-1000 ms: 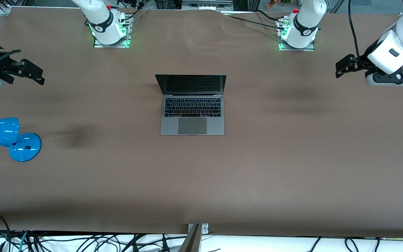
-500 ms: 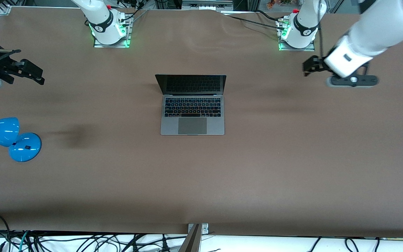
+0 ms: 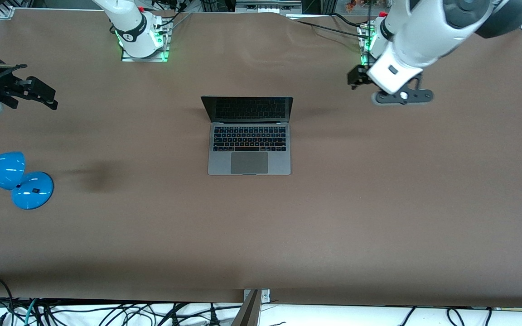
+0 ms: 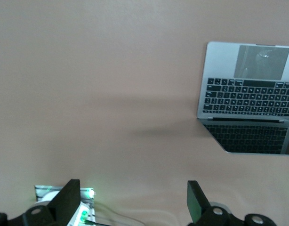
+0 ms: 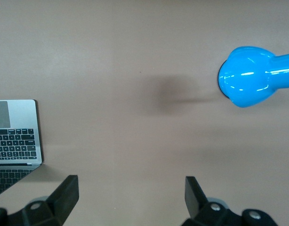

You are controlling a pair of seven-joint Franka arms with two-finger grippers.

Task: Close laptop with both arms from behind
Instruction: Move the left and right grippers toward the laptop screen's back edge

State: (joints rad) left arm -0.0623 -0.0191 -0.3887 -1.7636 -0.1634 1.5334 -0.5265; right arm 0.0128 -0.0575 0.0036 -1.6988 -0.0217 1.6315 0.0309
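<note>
The grey laptop (image 3: 248,136) lies open in the middle of the brown table, its dark screen upright on the side toward the arms' bases. It also shows in the left wrist view as laptop (image 4: 248,94) and in the right wrist view as laptop (image 5: 12,139). My left gripper (image 3: 355,78) hangs open and empty over bare table, beside the laptop toward the left arm's end and close to that arm's base (image 3: 374,45). Its jaws (image 4: 132,200) stand wide apart. My right gripper (image 3: 45,96) waits open and empty over the right arm's end of the table, jaws (image 5: 130,195) wide.
A blue desk lamp (image 3: 12,179) stands at the right arm's end, nearer the front camera than the right gripper; its head is lamp (image 5: 250,82) in the right wrist view. The right arm's base (image 3: 143,40) glows green. Cables hang along the table's front edge (image 3: 107,312).
The left arm has swung in from its end of the table toward the laptop, gripper still open. The right arm and the laptop have not moved.
</note>
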